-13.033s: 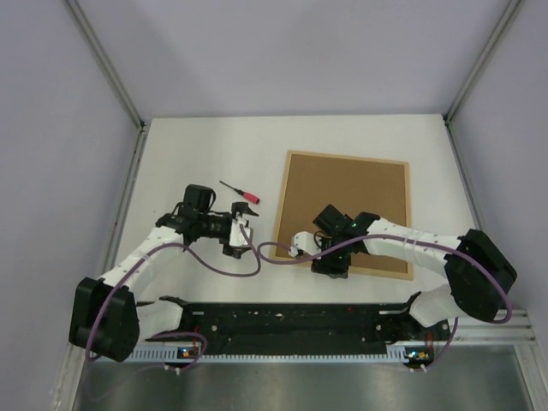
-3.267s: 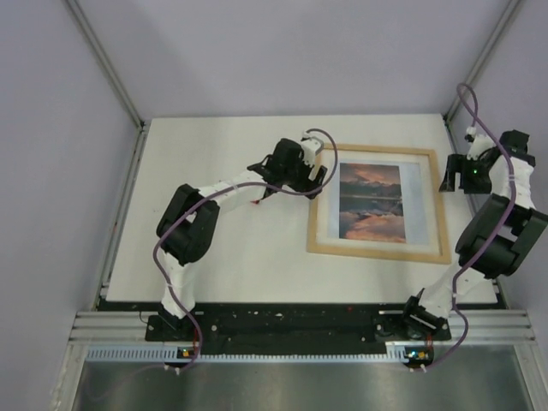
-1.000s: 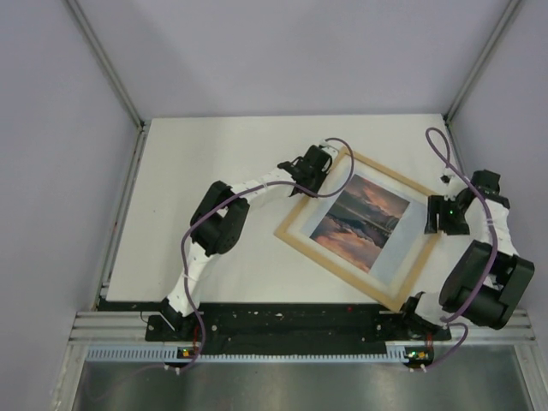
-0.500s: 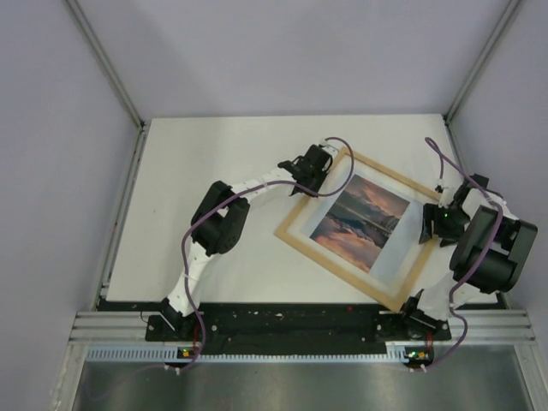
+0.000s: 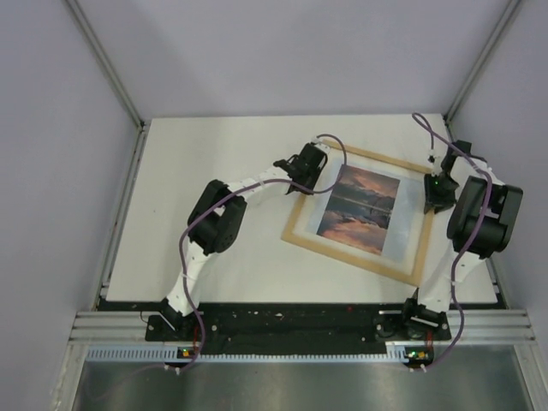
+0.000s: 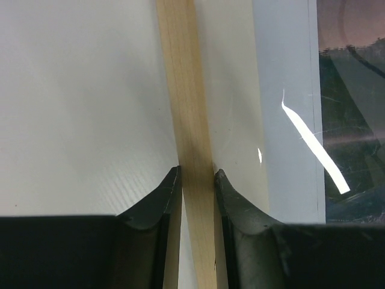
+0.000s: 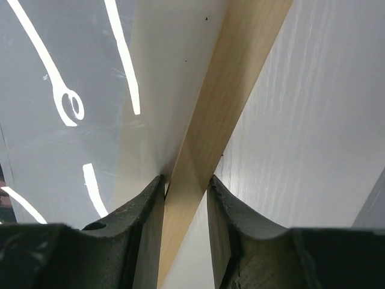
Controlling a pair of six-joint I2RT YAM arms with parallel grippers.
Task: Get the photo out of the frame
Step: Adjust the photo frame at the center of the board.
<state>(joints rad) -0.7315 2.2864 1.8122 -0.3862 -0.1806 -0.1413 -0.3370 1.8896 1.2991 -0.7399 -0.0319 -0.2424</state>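
Note:
The light-wood frame [image 5: 351,261] lies face up and slightly skewed on the white table, right of centre. The photo [image 5: 358,210], an orange-and-blue sunset, sits inside it behind glass, with its dark edge also in the left wrist view [image 6: 352,120]. My left gripper [image 5: 310,169] is at the middle of the frame's left rim. In its wrist view the left gripper [image 6: 197,180] is shut on the thin wooden rim [image 6: 186,90]. My right gripper [image 5: 436,193] is at the right rim. Up close the right gripper [image 7: 186,183] is shut on that rim [image 7: 240,66], both fingers touching it.
The white table [image 5: 205,248] stretches to the left of the frame. Grey enclosure walls and a metal post [image 5: 475,73] stand close behind the right arm. A black rail [image 5: 282,321] runs along the near edge by the arm bases.
The frame has swung from a strong diagonal to nearly square and shifted toward the back. The right gripper moved up along the right rim and closed on it. The left gripper kept its hold.

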